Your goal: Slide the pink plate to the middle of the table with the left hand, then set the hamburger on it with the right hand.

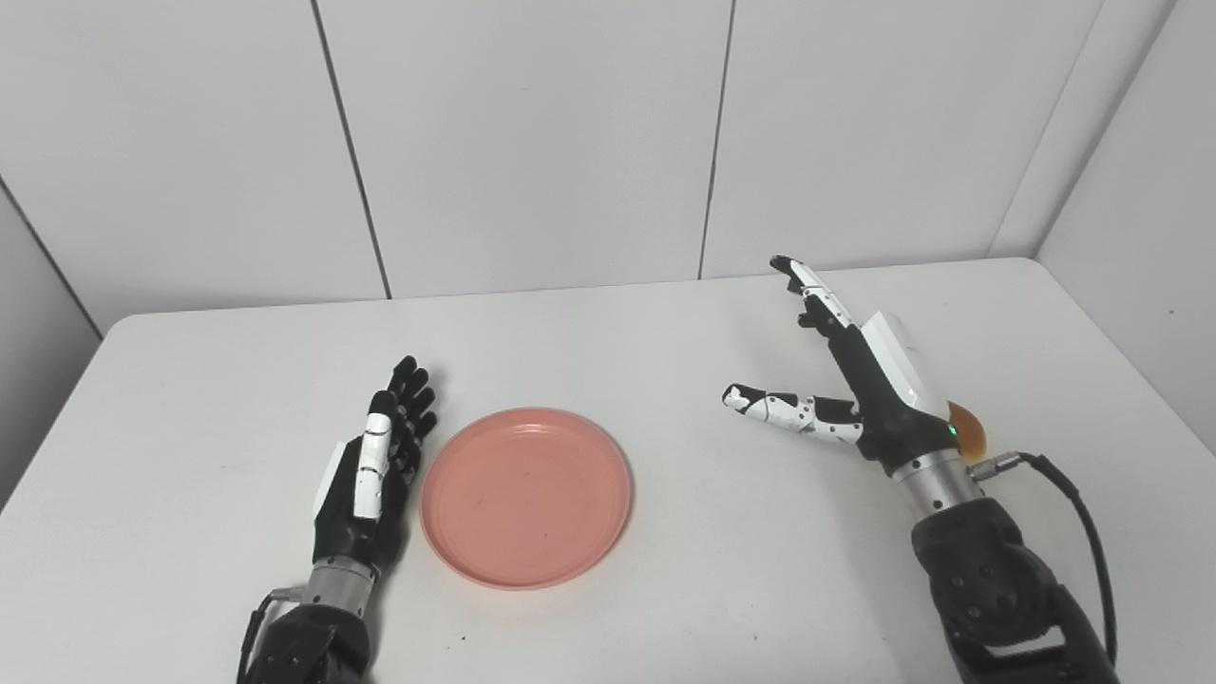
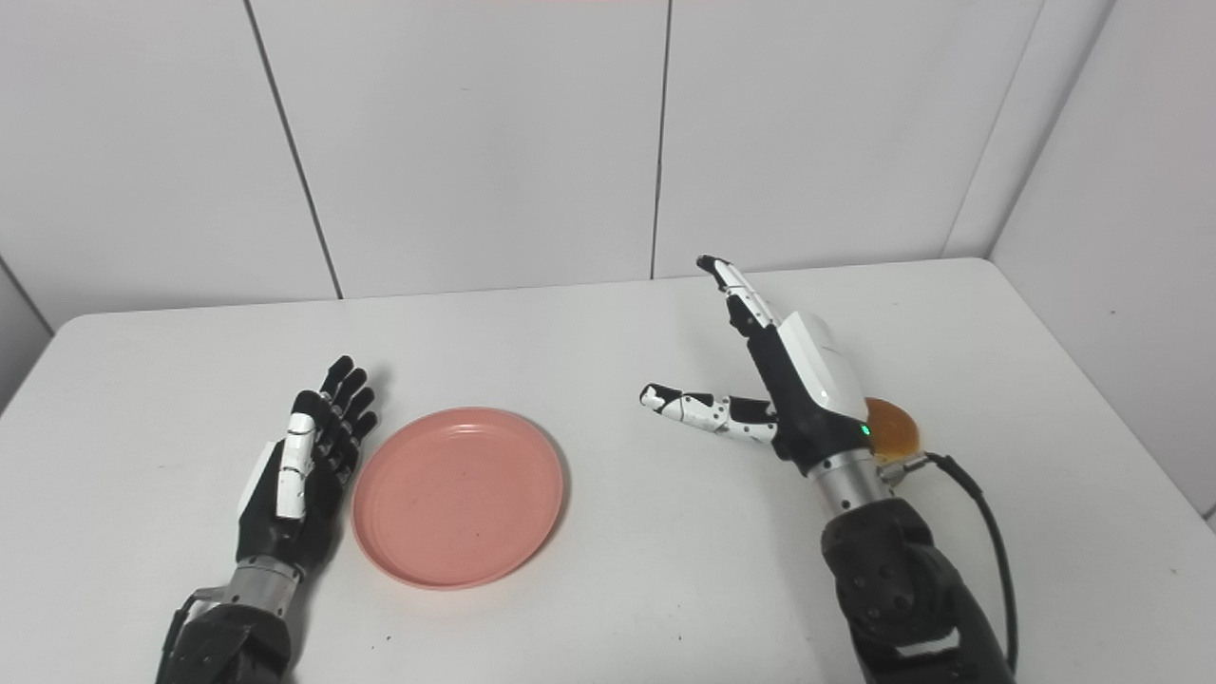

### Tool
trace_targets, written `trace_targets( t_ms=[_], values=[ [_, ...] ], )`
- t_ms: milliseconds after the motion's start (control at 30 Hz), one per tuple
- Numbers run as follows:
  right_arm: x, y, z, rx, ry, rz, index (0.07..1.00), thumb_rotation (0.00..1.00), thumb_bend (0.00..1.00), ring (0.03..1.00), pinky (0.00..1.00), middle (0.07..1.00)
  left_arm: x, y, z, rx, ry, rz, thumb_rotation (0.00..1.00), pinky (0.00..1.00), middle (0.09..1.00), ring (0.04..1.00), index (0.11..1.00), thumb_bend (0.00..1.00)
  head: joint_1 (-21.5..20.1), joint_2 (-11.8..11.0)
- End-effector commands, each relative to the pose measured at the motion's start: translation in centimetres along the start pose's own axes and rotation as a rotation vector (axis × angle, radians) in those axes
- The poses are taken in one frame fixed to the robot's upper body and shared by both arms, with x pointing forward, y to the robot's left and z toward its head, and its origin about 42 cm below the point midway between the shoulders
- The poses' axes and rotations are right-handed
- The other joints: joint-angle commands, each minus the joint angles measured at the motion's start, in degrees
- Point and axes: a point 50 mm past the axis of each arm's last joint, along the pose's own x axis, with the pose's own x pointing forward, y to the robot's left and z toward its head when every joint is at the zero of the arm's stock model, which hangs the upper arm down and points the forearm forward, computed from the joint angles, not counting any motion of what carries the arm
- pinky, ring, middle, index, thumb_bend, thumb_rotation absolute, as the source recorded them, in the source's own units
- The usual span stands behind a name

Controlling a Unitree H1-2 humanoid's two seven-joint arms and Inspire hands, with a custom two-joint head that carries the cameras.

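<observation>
- The pink plate [image 1: 526, 496] lies flat on the white surface [image 1: 608, 332], left of centre and toward the near edge, with nothing on it.
- The left robot hand [image 1: 372, 475] is just beside the plate's left rim, low over the surface, fingers extended and held close together, pointing away from the robot. It holds nothing. Whether its side actually touches the rim cannot be told from either view.
- The right robot hand [image 2: 793, 389] is raised on the right side of the surface, well apart from the plate. It is spread wide: the fingers [image 2: 736, 285] reach up and toward the far wall, while the thumb [image 2: 689, 404] sticks out to the left. Its grasp is empty.
- The hamburger [image 2: 893, 429] sits on the surface just behind the right wrist. Only an orange-brown rounded part of the bun shows past the wrist; the rest is hidden by the arm.
- A black cable [image 2: 988, 532] loops out from the right wrist and runs down along the forearm.
</observation>
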Motion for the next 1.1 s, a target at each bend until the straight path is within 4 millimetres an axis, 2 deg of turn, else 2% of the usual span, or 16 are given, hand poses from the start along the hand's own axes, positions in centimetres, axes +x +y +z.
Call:
trace_targets(
  t_ms=[0, 100, 233, 567, 733, 867, 1000, 1067],
  values=[
    [0.9, -2.2, 0.9, -0.056, 0.006, -0.041, 0.917, 0.63, 0.79, 0.876, 0.75, 0.927, -2.2, 1.3, -2.9, -0.014, 0.090, 0.020, 1.00, 1.00, 1.000, 1.000, 0.997, 0.56, -0.6, 0.0],
    [0.8, -3.2, 0.4, -0.117, 0.072, -0.028, 0.907, 0.58, 0.80, 0.874, 0.76, 0.919, -2.1, 1.6, -2.9, -0.007, 0.091, 0.016, 1.00, 1.00, 1.000, 1.000, 0.996, 0.55, -1.5, 0.0],
    [0.5, -4.7, -0.5, -0.177, 0.135, -0.023, 0.885, 0.49, 0.80, 0.849, 0.71, 0.900, -2.1, 1.8, -2.9, -0.006, 0.094, 0.009, 1.00, 1.00, 1.000, 1.000, 0.997, 0.54, -2.3, 0.0],
    [-0.5, -7.6, -2.4, -0.240, 0.275, -0.021, 0.898, 0.55, 0.90, 0.879, 0.76, 0.917, -2.1, 2.1, -2.7, -0.040, 0.116, 0.002, 1.00, 1.00, 1.000, 1.000, 0.990, 0.52, -4.5, -0.3],
    [-0.8, -8.4, -3.6, -0.238, 0.349, -0.028, 0.909, 0.51, 0.98, 0.904, 0.80, 0.929, -1.9, 2.4, -2.6, -0.057, 0.125, 0.002, 1.00, 1.00, 1.000, 1.000, 0.991, 0.50, -5.4, -0.6],
    [-1.0, -8.6, -4.1, -0.251, 0.392, -0.028, 0.914, 0.41, 0.97, 0.902, 0.78, 0.932, -1.9, 2.5, -2.5, -0.061, 0.127, 0.003, 1.00, 1.00, 1.000, 1.000, 0.997, 0.49, -5.6, -0.6],
    [-1.0, -8.7, -4.4, -0.269, 0.435, 0.008, 0.910, 0.39, 0.98, 0.889, 0.76, 0.928, -2.0, 2.6, -2.5, -0.060, 0.130, 0.003, 1.00, 1.00, 1.000, 1.000, 0.995, 0.48, -5.7, -0.4],
    [-1.0, -8.7, -4.6, -0.248, 0.460, 0.029, 0.906, 0.33, 0.98, 0.871, 0.75, 0.912, -2.0, 2.6, -2.5, -0.060, 0.132, 0.003, 1.00, 1.00, 1.000, 1.000, 0.994, 0.48, -5.7, -0.4]
  ],
)
